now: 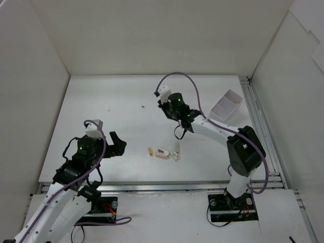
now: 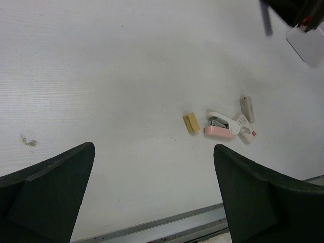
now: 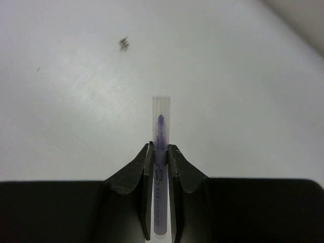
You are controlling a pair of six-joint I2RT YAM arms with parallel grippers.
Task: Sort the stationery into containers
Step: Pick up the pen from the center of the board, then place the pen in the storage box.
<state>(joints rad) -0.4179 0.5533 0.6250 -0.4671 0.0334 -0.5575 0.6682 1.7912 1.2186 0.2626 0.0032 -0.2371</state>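
The stationery lay mostly in one small cluster on the desk [image 1: 101, 101]. A tan eraser [image 2: 191, 123] sat at the cluster's left end. Just right of it was a pink-and-white piece [image 2: 220, 126], then a white labelled block [image 2: 246, 132] and a grey-cream block [image 2: 247, 109], all close together. I had the right tool [image 3: 160, 149] beyond the tan eraser, toward the far side, pinched narrow on a purple pen [image 3: 160, 177] whose clear cap stuck out past the fingertips. The left tool [image 2: 154, 147] hung to the left of the tan eraser, spread wide and holding nothing. A white divided box [image 1: 230, 101] stood well apart from the tan eraser, far right.
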